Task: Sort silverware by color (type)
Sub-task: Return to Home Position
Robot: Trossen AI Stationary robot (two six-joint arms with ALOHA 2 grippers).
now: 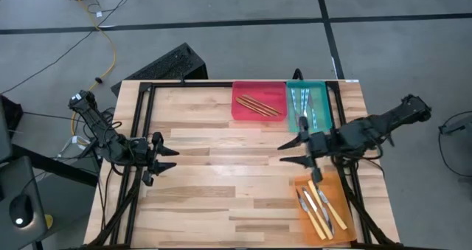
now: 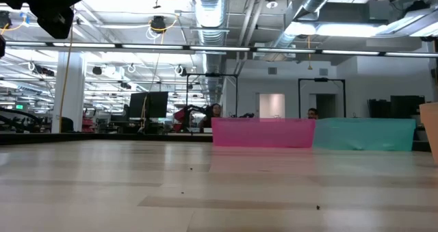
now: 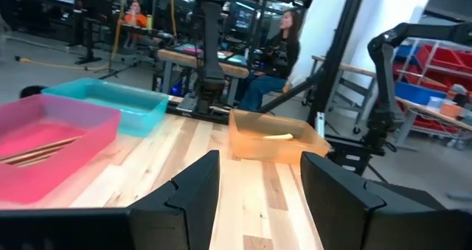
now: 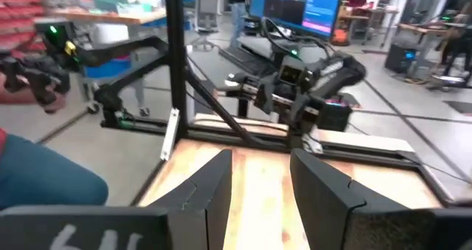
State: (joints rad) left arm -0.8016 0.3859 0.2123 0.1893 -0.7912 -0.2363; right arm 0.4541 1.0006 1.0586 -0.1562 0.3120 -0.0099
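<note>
Open-plan robotics lab: exposed ceiling ducts [image 2: 207, 6], workbench [image 3: 184, 56], monitors [image 4: 302, 3], seated person [image 3: 284, 47], concrete floor [image 1: 221, 36].

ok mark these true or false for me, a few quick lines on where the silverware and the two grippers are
1. The wooden sticks lie in the red tray. True.
2. The yellow-handled knives lie in the teal tray. False: they lie in the orange tray, and the teal tray holds the light-blue-handled pieces.
3. The left gripper and the right gripper are both open and hold nothing. True.
4. The right gripper hangs over the red tray. False: it is over bare wood of the table, apart from the red tray.
</note>
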